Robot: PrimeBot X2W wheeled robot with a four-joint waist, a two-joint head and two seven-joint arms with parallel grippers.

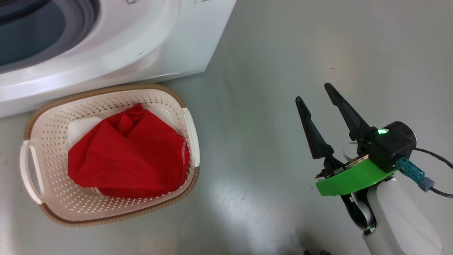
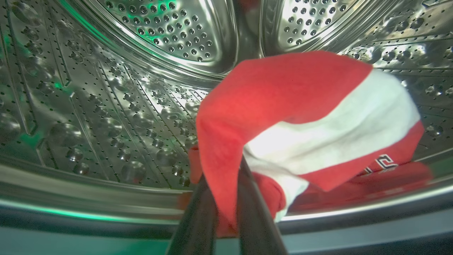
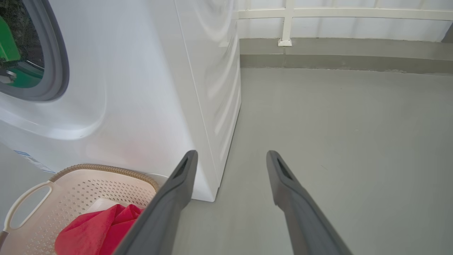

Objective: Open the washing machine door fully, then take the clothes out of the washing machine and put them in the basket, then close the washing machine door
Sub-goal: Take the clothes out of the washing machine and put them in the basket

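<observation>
One red, white-banded clothes (image 2: 283, 99) piece seems pinched by left hand (image 2: 226, 177); right hand (image 1: 313, 92) gapes

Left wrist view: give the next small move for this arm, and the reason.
Probably pull the left tool back out of the drum: it looks shut on a red-and-white garment inside it, and the basket outside already holds a red piece.

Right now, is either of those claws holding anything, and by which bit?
The left gripper pinches a red-and-white garment inside the drum, by a red fold at its edge. The right gripper is open, holding nothing.
</observation>
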